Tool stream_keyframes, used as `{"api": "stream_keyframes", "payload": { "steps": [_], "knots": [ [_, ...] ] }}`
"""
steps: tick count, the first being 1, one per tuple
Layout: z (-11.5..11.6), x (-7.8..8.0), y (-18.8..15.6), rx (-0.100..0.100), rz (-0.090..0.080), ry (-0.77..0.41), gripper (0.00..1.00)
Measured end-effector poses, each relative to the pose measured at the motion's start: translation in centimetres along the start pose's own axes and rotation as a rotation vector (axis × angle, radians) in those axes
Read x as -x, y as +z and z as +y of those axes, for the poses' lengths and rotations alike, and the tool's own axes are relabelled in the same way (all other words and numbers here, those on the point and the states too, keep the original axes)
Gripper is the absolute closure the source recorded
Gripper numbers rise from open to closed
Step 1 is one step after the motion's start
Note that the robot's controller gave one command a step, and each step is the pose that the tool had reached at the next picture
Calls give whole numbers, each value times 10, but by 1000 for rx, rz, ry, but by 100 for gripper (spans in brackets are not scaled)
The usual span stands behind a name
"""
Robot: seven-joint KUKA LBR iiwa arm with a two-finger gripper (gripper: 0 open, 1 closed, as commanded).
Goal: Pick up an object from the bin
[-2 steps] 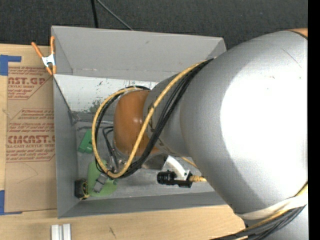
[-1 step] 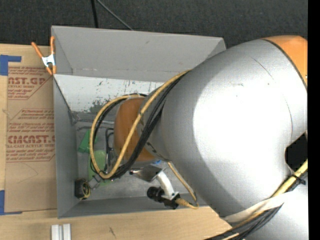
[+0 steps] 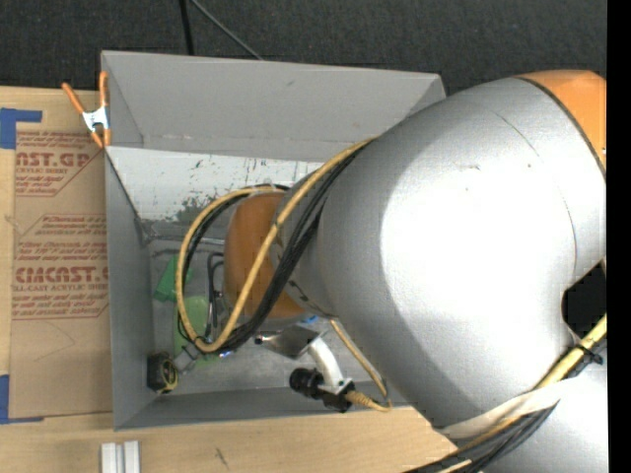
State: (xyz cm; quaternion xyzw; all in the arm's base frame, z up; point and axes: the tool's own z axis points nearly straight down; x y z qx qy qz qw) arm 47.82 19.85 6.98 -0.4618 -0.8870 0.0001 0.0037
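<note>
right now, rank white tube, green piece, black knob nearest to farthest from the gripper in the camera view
1. white tube, just right of the gripper
2. green piece, off to its left
3. black knob, lower left corner

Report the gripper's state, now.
Gripper: cannot be told. It sits low in the bin, under the arm's orange cover and cables.

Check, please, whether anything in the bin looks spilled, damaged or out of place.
Nothing stands out. Green pieces lie at the left of the bin, a small black thing in its near left corner. Dark scuffs on the back wall look like wear. The arm hides the rest.
</note>
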Motion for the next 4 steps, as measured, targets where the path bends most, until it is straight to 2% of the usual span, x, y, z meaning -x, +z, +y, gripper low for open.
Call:
{"api": "stream_keyframes", "payload": {
  "steps": [1,2,4],
  "knots": [
    [1,0,-1,1,1,-1,100],
    [2,-1,-72,8,-7,-3,100],
    [1,-2,-86,2,-6,-5,100]
  ]
}}
